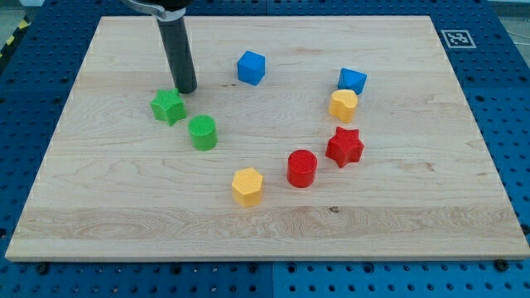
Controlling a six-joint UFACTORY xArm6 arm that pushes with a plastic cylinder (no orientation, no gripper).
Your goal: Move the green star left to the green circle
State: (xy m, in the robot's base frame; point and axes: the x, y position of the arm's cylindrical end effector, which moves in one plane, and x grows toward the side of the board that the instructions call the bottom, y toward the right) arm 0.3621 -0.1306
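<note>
Tip [185, 88] of my rod, which carried no fingers to open or close, sat just above-right of the green star [168, 107], itself up-left of the green circle [202, 132] on the bench [397, 223], so only gentle, centred nudging seemed needed.

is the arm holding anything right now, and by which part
Nothing is held. My tip sits just beyond the green star, toward the view's top right, close to it; contact cannot be told.
</note>
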